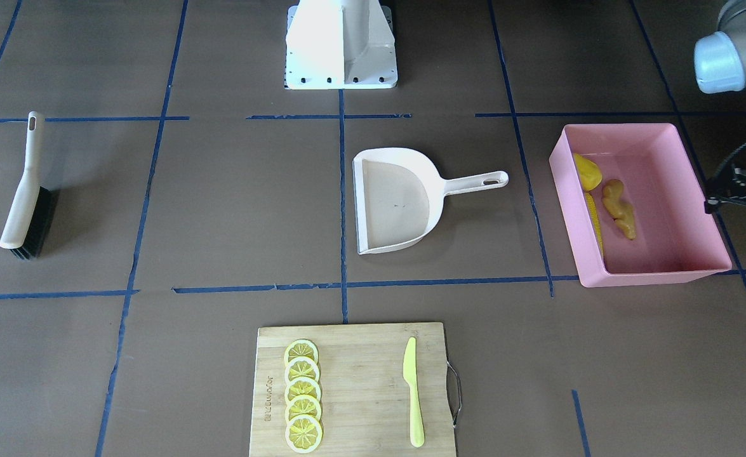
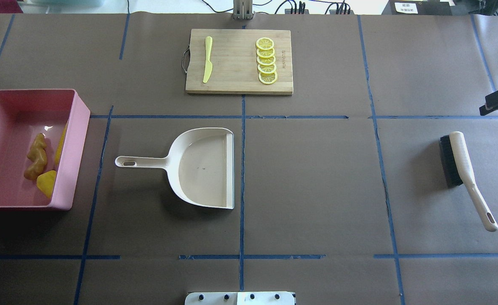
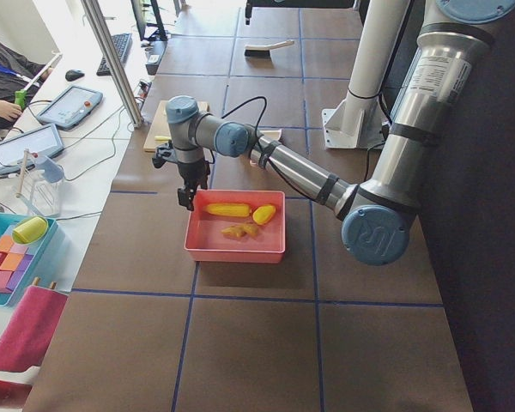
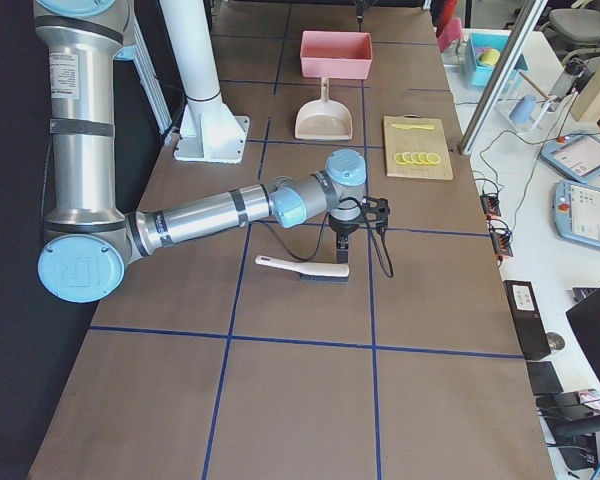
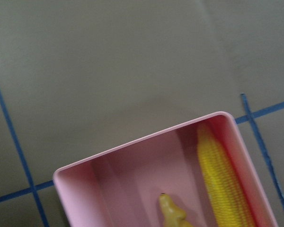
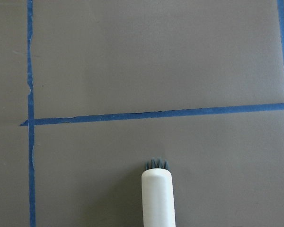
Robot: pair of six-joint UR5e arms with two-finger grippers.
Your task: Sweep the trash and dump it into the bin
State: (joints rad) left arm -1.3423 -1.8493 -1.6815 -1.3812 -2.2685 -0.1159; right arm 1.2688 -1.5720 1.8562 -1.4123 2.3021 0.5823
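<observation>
The left arm stretches low along the table with its wrist bent down. The left gripper [image 3: 186, 196] hangs just outside an end wall of the large rectangular pink plastic bin [image 2: 81, 127]; it is wide open. In the bin lie three toys: one yellow corn cob [image 3: 227, 209], one tan ginger root [image 2: 37, 156] and one yellow potato-like lump [image 2: 46, 183].

Next come one cream plastic dustpan [image 2: 202, 169], then one bamboo cutting board [image 2: 236, 63] bearing one lime-green knife [image 2: 207, 59] and five lemon slices [image 2: 266, 60]. The board's stamp is too small to read.

The right arm reaches out likewise. The right gripper [image 4: 341, 250] points down over one cream-handled black brush [image 2: 465, 169], wide open.
</observation>
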